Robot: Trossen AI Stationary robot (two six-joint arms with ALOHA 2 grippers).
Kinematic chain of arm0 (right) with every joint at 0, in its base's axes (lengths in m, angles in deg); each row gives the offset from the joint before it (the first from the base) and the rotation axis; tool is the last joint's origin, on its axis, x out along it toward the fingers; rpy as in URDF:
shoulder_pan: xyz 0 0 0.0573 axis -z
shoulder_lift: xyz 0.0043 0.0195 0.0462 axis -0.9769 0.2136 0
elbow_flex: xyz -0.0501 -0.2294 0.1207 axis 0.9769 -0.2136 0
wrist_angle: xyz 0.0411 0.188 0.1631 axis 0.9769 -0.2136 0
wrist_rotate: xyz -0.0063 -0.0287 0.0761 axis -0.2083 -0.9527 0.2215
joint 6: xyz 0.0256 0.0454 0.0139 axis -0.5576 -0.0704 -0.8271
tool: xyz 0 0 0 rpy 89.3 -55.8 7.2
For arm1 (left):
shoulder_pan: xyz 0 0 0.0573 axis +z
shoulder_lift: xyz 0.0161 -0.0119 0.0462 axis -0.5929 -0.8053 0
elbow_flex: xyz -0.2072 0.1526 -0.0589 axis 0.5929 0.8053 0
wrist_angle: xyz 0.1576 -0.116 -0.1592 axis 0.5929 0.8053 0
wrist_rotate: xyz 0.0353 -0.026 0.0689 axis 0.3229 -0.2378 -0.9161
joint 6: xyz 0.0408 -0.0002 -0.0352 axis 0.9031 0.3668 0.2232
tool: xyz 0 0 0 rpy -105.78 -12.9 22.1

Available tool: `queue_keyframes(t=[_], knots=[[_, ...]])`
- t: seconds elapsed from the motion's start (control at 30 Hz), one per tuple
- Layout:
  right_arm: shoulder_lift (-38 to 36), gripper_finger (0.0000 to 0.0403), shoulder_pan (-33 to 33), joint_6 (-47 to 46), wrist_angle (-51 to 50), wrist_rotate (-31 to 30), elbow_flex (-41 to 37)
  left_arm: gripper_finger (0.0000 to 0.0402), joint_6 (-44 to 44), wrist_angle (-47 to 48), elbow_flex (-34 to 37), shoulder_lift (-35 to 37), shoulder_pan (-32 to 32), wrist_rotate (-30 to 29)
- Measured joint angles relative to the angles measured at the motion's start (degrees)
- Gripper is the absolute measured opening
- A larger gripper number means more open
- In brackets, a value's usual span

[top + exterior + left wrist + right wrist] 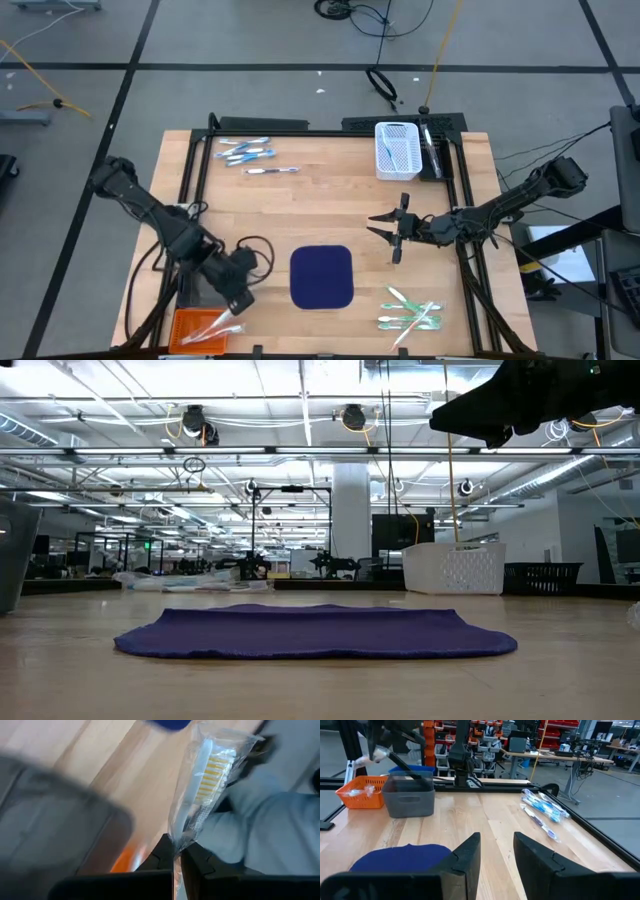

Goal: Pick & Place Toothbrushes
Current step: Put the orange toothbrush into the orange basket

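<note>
**Left claw holds wrapped brush over orange bin; right claw empty above worktop**

Left claw sits at the near left corner of the worktop, above the orange bin. Its fingers are pressed together on a clear-wrapped toothbrush, white with yellow bristles, pinched partway along, below its head. More wrapped items lie in the orange bin; a grey bin stands just beside it.

Near right: a loose group of green and white brushes lies on the wood, beside the navy mat, which lies flat near the worktop's centre.

Right claw hovers above the worktop right of the mat, fingers spread, nothing between them.

Far left: a cluster of blue-and-white brushes, with one single brush just apart. Far right: a white basket stands at the edge.
</note>
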Motion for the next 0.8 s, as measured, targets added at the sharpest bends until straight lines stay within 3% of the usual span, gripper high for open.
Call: queue_keyframes(t=[0.4,0.8], knots=[[0.02,0.0106,0.00,0.00,0.81,0.00,-1.88,0.0003,-15.26,4.12,0.00,-5.62,-8.29,0.06],[0.02,0.0104,0.00,0.20,7.91,0.00,-4.90,0.0002,-15.70,5.09,0.02,-12.16,-12.63,2.24]])
